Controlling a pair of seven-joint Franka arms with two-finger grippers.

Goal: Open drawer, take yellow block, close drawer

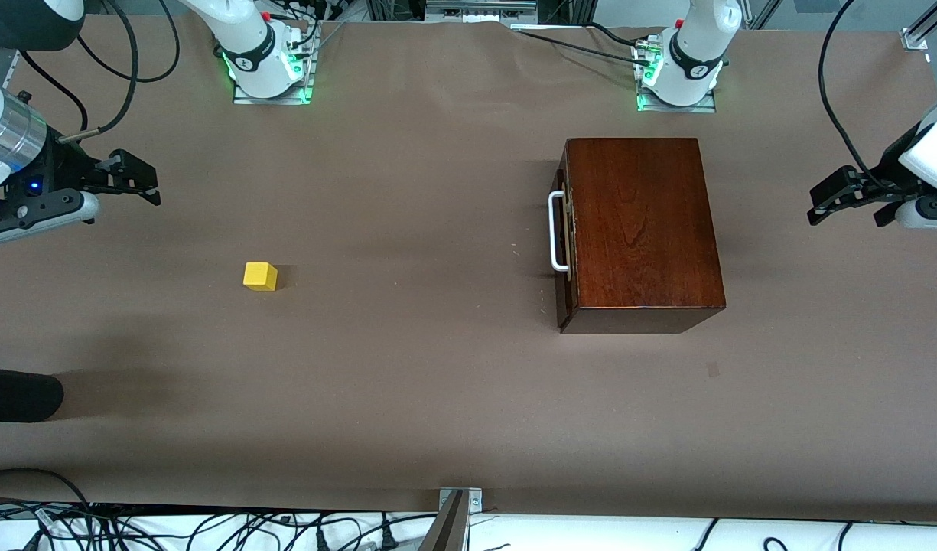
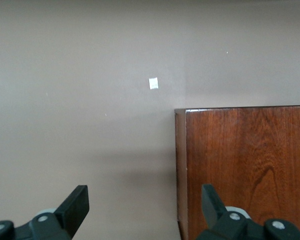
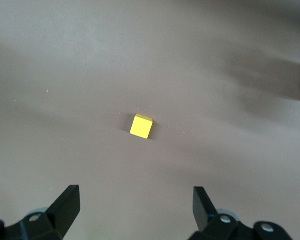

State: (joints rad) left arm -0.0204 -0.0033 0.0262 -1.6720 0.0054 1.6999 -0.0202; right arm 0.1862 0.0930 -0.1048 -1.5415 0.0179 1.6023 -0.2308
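While both arms hang at the ends of the table (image 1: 437,428), nothing is held. Right gripper (image 1: 135,184) is up in the air over bare brown table at the right arm's end, fingers spread wide, empty. Right wrist view confirms it: right gripper (image 3: 134,207) has two black fingers (image 3: 64,202) well apart, with the yellow block (image 3: 141,126) on the table between and ahead of them, not touched.

Left gripper (image 1: 839,200) is up over the table at the left arm's end, just off the box's edge, fingers also spread, empty. In the left wrist view the left gripper (image 2: 144,207) has one finger (image 2: 74,205) over bare table and the other over the wooden box (image 2: 245,165) top. A small white scrap (image 2: 153,83) lies on the table near the box corner.

Yellow block (image 1: 260,276) sits alone on the table, toward the right arm's end, well apart from the box and nearer the front camera than the right gripper's spot. It's out in the open, not in the drawer.

Wooden box (image 1: 640,229) sits toward the left arm's end, glossy dark reddish top. Drawer (image 1: 564,237) is shut, its front flush with the box body, facing the right arm's end. White bar handle (image 1: 557,231) stands out from the drawer front, nothing touching it.

A dark rounded object (image 1: 17,394) pokes in at the table edge, at the right arm's end, nearer the camera than the block.
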